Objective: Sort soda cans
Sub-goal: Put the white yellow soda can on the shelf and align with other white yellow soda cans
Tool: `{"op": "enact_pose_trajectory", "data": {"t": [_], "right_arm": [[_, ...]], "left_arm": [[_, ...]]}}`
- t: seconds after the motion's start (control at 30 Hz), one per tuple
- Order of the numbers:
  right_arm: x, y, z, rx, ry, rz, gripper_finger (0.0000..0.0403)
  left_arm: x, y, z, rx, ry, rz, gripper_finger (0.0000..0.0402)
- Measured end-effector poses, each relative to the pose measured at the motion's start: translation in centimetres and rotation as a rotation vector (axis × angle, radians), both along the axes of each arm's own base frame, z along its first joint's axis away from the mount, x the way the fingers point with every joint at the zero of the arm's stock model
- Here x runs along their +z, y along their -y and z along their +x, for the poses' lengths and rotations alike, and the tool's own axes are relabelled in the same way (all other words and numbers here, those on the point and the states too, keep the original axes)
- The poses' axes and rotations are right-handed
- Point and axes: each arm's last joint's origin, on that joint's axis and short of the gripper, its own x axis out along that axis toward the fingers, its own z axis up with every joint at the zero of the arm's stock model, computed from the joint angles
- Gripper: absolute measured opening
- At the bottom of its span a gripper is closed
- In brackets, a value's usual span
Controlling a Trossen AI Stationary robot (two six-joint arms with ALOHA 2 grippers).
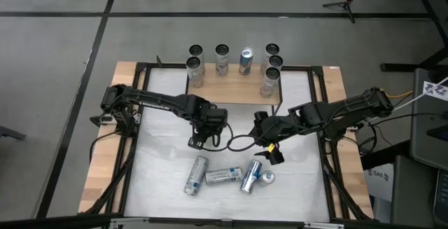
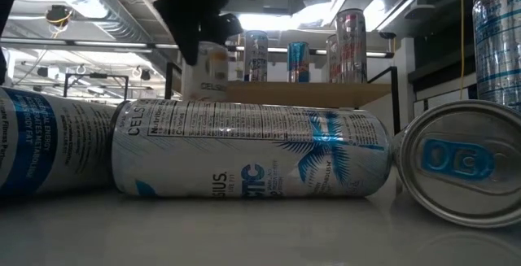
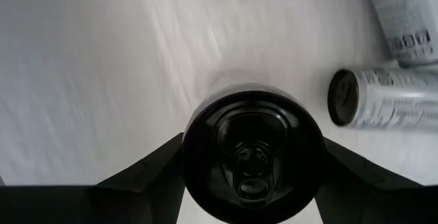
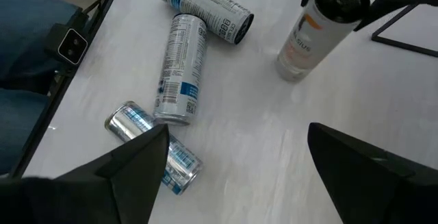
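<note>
While my left gripper [image 3: 250,183] clamps a dark-topped can [image 3: 252,157] between its two fingers, upright and lifted above the white table [image 1: 161,117], I judge the step in hand to be carrying it off for sorting. This can hangs mid-table, slightly left of centre, between the far wooden shelf [image 1: 231,92] and the cans lying near me. Its label shows orange marks in the right wrist view.

Next, as I read it, comes a move toward the far shelf, where the can should go down upright beside its like; that calls for keeping it level and clearing the cans already standing there before I let go.

My right gripper [image 1: 269,145] waits just right of centre, fingers spread wide and holding nothing, poised above the lying cans.

Counting: seven cans stand on the far shelf [image 1: 246,61], one of them blue. Three lie and one stands on the near part of the table [image 1: 224,176], silver with blue print. One is in my grip. Twelve in all, as far as I can see.
</note>
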Motion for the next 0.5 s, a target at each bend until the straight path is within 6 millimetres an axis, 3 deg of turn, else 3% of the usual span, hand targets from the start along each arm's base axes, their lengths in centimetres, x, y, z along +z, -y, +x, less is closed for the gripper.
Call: {"op": "enact_pose_trajectory", "data": {"t": [0.27, 0.5], "right_arm": [[0.00, 0.01, 0.01, 0.000, 0.000, 0.000, 0.0344], [0.00, 0.01, 0.01, 0.000, 0.001, 0.000, 0.0344]], "left_arm": [[0.02, 0.59, -0.54, -0.118, -0.046, 0.024, 0.0240], [0.03, 0.71, -0.46, -0.121, -0.037, 0.024, 0.0268]]}}
